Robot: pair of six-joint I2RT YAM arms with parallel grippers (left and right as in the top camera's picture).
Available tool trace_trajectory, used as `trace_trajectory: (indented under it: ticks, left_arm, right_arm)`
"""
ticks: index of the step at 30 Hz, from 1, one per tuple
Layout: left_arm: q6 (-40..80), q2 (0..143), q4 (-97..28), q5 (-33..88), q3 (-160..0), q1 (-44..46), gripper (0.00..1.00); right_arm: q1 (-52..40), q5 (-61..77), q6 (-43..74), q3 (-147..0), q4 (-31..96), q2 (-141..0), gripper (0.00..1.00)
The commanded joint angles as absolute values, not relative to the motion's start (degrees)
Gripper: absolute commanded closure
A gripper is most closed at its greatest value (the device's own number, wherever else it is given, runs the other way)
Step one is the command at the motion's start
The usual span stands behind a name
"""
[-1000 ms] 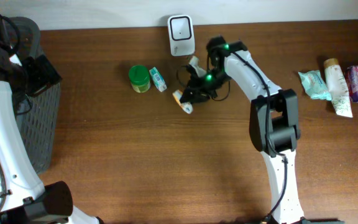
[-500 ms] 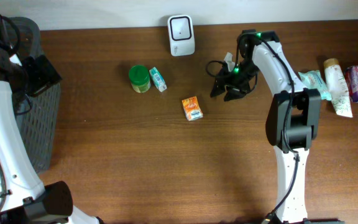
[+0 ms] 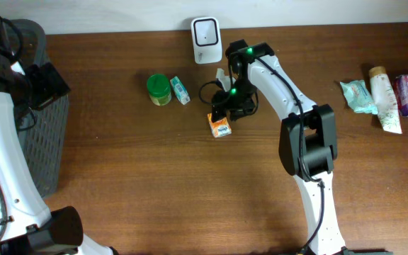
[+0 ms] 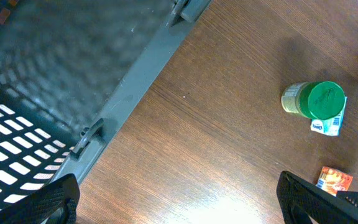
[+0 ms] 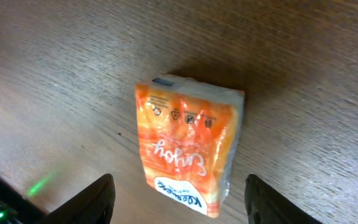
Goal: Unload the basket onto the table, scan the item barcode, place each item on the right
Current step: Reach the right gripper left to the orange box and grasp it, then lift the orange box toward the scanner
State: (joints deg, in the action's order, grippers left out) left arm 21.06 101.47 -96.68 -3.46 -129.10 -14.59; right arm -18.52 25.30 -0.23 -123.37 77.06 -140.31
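Right wrist view: the orange tissue pack point(image 5: 188, 146) is seen lying flat on the wooden table point(image 5: 303, 62), flanked by the spread jaws of the right gripper point(image 5: 179, 193) and gripped by neither. Meanwhile the left gripper point(image 4: 179, 205) is held wide open and empty near the grey basket point(image 4: 73, 74), well apart from the pack.

Orange tissue pack point(image 3: 220, 126) — glossy wrap, white at one end — lies flat on the wooden surface point(image 3: 154, 184); white scanner point(image 3: 207, 30) stands well apart, at the far edge.
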Motion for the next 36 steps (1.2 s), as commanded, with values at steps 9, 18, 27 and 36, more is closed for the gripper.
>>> trace_trajectory:
  ticks: [9, 18, 27, 36]
  left_arm:
    - [21.8, 100.3, -96.7, -3.9, -129.0, -14.8, 0.01]
    - [21.8, 100.3, -96.7, -3.9, -129.0, -14.8, 0.01]
    - [21.8, 100.3, -96.7, -3.9, -129.0, -14.8, 0.01]
    - [21.8, 100.3, -96.7, -3.9, -129.0, -14.8, 0.01]
  right_arm:
    - [-18.4, 23.7, 0.1, -116.4, 71.2, -139.3, 0.57]
    - [-17.1, 44.9, -1.8, -114.1, 68.4, -139.2, 0.96]
    - [-5.1, 78.8, -11.9, -114.5, 72.6, -139.2, 0.96]
    - [-3.2, 85.5, -20.0, -114.5, 72.6, -128.1, 0.96]
